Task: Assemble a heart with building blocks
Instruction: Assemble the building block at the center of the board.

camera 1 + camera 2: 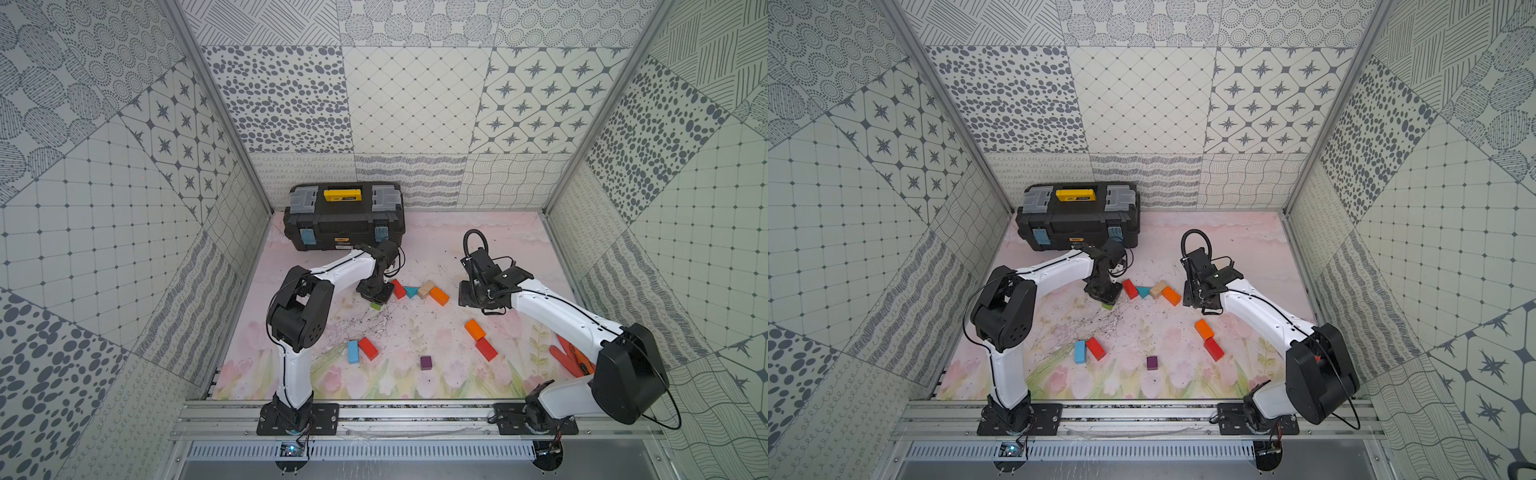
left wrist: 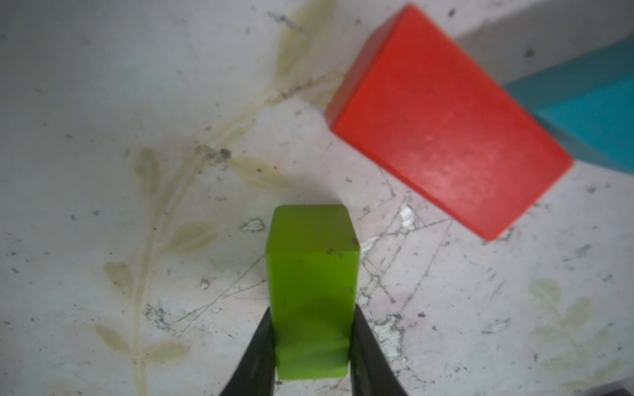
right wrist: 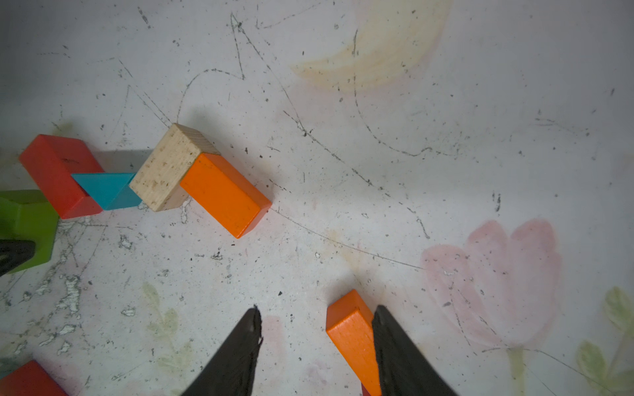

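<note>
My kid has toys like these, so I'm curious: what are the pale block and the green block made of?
The pale block looks like bare, unpainted wood: grain lines show on its end face. The green block is probably wood too, under smooth, evenly coloured paint; small chips along one edge suggest a coating.

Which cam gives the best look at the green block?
Left wrist view: the green block sits centre frame, close and sharp, between the fingers of the left tool. Both top views show only a sliver peeking from under that tool. The right wrist view catches it at the frame edge, partly cut off.
</note>
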Controlling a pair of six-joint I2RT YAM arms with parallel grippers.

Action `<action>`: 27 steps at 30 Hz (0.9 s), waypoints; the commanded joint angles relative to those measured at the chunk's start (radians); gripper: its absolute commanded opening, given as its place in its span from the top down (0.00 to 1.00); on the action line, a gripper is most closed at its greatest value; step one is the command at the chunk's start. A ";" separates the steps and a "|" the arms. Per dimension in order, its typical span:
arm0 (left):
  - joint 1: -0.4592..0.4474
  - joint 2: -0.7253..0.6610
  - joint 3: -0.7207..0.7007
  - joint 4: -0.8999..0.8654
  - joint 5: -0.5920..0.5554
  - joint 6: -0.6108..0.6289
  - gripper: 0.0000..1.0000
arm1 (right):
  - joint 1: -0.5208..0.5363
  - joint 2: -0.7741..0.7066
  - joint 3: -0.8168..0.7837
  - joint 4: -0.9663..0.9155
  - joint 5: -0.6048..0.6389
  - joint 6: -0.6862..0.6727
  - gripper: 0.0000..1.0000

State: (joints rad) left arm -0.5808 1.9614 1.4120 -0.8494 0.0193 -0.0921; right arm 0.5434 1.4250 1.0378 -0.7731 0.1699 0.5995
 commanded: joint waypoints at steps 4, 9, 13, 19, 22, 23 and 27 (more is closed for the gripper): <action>-0.037 -0.005 -0.017 0.003 -0.021 0.116 0.83 | 0.004 -0.027 0.020 0.010 0.016 0.019 0.45; -0.043 -0.032 -0.029 0.030 -0.022 0.094 0.62 | 0.004 -0.032 0.009 0.010 0.022 0.020 0.44; -0.042 -0.078 -0.028 0.007 -0.038 0.038 0.56 | 0.003 -0.031 0.005 0.013 0.021 0.019 0.43; -0.042 -0.276 -0.149 0.034 -0.090 -0.165 0.49 | 0.004 -0.046 0.027 -0.021 0.022 0.019 0.40; -0.037 -0.391 -0.238 0.066 -0.126 -0.329 0.51 | 0.004 -0.074 0.022 -0.022 0.020 0.018 0.39; -0.033 -0.428 -0.274 0.086 -0.099 -0.383 0.52 | 0.003 -0.081 0.020 -0.020 0.019 0.017 0.39; -0.025 -0.547 -0.415 0.191 -0.007 -0.593 0.54 | 0.004 -0.097 0.012 -0.020 0.026 0.010 0.37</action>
State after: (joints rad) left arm -0.6163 1.5303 1.1179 -0.7673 -0.0463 -0.3305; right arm 0.5434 1.3495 1.0378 -0.7918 0.1768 0.5991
